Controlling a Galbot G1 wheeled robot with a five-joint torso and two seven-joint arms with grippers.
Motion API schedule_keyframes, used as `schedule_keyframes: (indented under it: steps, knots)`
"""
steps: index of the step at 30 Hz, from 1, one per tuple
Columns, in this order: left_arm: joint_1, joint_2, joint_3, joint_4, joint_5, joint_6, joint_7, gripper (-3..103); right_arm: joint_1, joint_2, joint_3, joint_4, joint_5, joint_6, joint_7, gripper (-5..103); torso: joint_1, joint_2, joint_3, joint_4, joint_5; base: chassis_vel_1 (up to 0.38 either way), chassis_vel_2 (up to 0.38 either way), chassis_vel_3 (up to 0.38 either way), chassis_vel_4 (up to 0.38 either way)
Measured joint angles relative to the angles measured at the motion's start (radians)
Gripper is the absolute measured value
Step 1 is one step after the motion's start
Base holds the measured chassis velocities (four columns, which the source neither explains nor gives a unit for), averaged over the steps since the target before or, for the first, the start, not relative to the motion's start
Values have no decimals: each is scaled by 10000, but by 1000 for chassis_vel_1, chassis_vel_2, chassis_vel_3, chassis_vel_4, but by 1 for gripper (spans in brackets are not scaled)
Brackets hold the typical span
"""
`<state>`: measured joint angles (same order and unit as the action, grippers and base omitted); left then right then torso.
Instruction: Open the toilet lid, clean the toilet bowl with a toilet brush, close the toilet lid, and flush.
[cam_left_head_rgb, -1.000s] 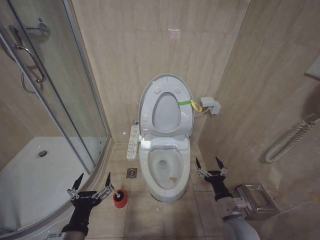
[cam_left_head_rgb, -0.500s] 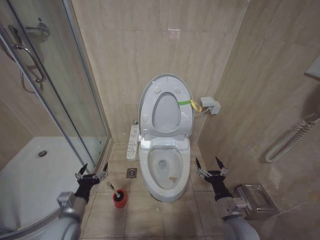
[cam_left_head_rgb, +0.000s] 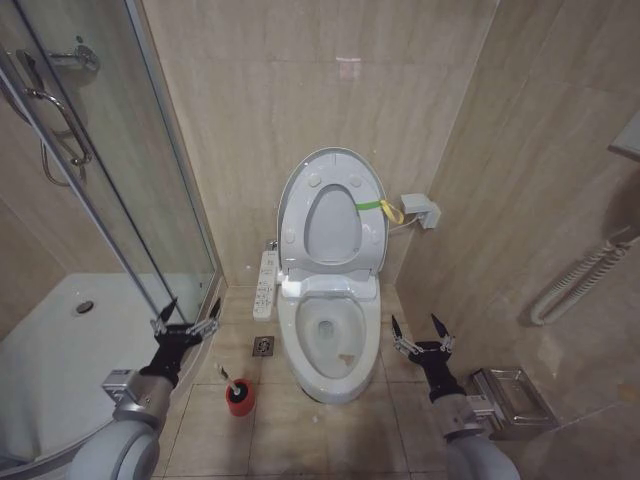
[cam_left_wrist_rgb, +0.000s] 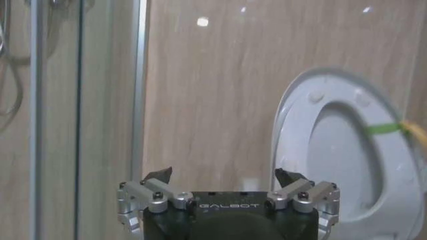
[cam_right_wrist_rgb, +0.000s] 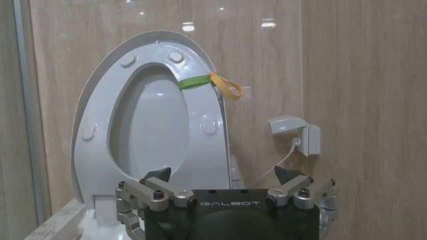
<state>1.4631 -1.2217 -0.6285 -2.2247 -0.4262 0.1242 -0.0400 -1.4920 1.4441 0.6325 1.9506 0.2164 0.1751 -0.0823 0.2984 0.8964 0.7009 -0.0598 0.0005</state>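
The toilet lid (cam_left_head_rgb: 333, 225) stands upright against the back wall, with the seat ring raised against it and a yellow-green strap (cam_left_head_rgb: 375, 207) on its right edge. Below it, the toilet bowl (cam_left_head_rgb: 330, 345) is uncovered. The toilet brush (cam_left_head_rgb: 224, 374) stands in its red holder (cam_left_head_rgb: 238, 397) on the floor left of the bowl. My left gripper (cam_left_head_rgb: 185, 318) is open, above and left of the holder, close to the shower door frame. My right gripper (cam_left_head_rgb: 421, 335) is open just right of the bowl. The wrist views show the left gripper (cam_left_wrist_rgb: 225, 175) and right gripper (cam_right_wrist_rgb: 223, 175) facing the lid (cam_left_wrist_rgb: 347, 150) (cam_right_wrist_rgb: 150, 125).
A curved shower tray (cam_left_head_rgb: 60, 350) and its glass door (cam_left_head_rgb: 150, 200) fill the left. A button panel (cam_left_head_rgb: 266, 283) and a floor drain (cam_left_head_rgb: 263, 346) lie left of the bowl. On the right are a wall socket (cam_left_head_rgb: 420, 210), a metal box (cam_left_head_rgb: 510, 400) and a ribbed hose (cam_left_head_rgb: 580, 280).
My left gripper has moved away from the red holder, forward toward the shower door, still open with nothing in it. The right arm has not moved.
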Motion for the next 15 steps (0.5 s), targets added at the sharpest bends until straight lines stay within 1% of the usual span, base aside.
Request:
schedule_keyframes:
  steps: [1, 3, 6, 9, 10, 11, 14, 15]
  knots:
    - [39, 18, 36, -176, 12, 27, -43, 100, 0, 0, 0, 0, 0, 0, 0, 100, 1, 0, 0, 0, -7, 0, 0, 0, 0]
    - [72, 29, 38, -211, 27, 28, -73, 100, 0, 0, 0, 0, 0, 0, 0, 100, 0, 0, 0, -1, -2, 0, 0, 0, 0]
    - [170, 3, 42, -60, 121, -49, -95, 100, 0, 0, 0, 0, 0, 0, 0, 100, 1, 0, 0, -1, -5, 0, 0, 0, 0]
    - [307, -111, 84, 316, 394, -347, -88, 100, 0, 0, 0, 0, 0, 0, 0, 100, 1, 0, 0, 0, -6, 0, 0, 0, 0]
    - [307, -111, 84, 316, 394, -347, -88, 100, 0, 0, 0, 0, 0, 0, 0, 100, 1, 0, 0, 0, -6, 0, 0, 0, 0]
    - [344, -164, 112, 450, 501, -471, -84, 100, 0, 0, 0, 0, 0, 0, 0, 100, 1, 0, 0, 0, -6, 0, 0, 0, 0]
    - [446, -354, 242, 1136, 838, -1087, -82, 100, 1, 0, 0, 0, 0, 0, 0, 100, 1, 0, 1, 0, -7, 0, 0, 0, 0]
    - [446, -354, 242, 1136, 838, -1087, -82, 100, 1, 0, 0, 0, 0, 0, 0, 100, 1, 0, 1, 0, -7, 0, 0, 0, 0]
